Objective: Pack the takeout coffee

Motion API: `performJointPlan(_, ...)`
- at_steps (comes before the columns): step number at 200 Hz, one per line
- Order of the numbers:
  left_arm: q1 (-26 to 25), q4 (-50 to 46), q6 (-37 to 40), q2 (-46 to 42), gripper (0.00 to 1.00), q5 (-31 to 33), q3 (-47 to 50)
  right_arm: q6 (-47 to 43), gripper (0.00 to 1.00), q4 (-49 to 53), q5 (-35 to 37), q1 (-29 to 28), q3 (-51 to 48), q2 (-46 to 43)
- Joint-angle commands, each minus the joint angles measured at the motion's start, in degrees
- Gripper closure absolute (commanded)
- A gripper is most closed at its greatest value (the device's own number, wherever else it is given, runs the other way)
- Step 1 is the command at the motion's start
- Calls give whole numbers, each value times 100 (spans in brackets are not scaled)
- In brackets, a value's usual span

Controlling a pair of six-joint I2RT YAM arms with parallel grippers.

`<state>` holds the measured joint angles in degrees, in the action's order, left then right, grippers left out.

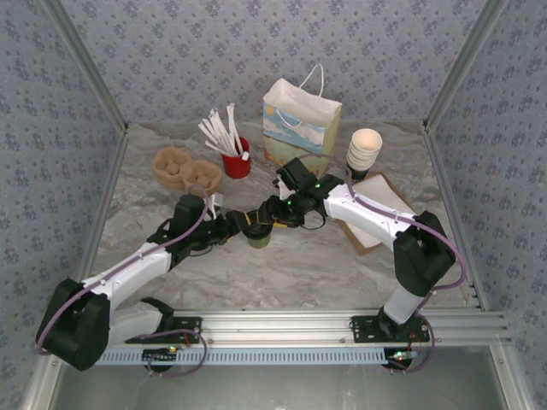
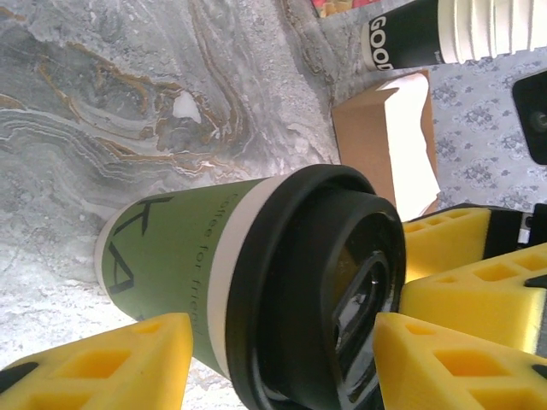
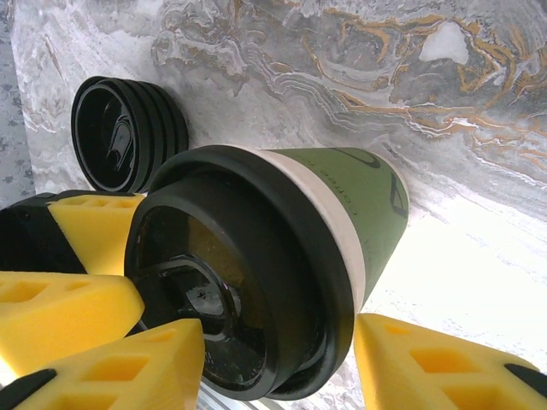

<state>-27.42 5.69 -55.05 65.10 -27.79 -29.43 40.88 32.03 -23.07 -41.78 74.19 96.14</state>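
Note:
The takeout coffee (image 1: 259, 237), an olive-green paper cup with a black lid, stands on the marble table at the centre. Both arms meet over it. My left gripper (image 1: 249, 224) comes from the left and my right gripper (image 1: 271, 222) from the right. In the left wrist view the cup (image 2: 179, 256) lies between the yellow fingers of the left gripper (image 2: 282, 363), one finger beside its body, the other over the lid top. In the right wrist view the cup (image 3: 367, 205) sits between the right gripper's (image 3: 280, 367) fingers the same way. Contact with the lid is unclear.
A tall gift bag (image 1: 301, 124) stands open behind the cup. To its right is a stack of white cups (image 1: 365, 149) by a brown cardboard tray (image 1: 376, 218). A red holder of white sticks (image 1: 235, 158) and a pulp carrier (image 1: 186, 169) sit back left. Spare black lids (image 3: 120, 137) lie close by.

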Motion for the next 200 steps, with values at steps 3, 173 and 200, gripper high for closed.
performJointPlan(3,-7,-58,159,111,43,32,-114,-63,51,113,102,-5,58,88)
performJointPlan(173,0,-142,270,404,46,28,-221,415,62,-758,-470,334,-842,229)
performJointPlan(200,0,-133,285,464,46,24,-212,537,62,-917,-600,398,-983,269)
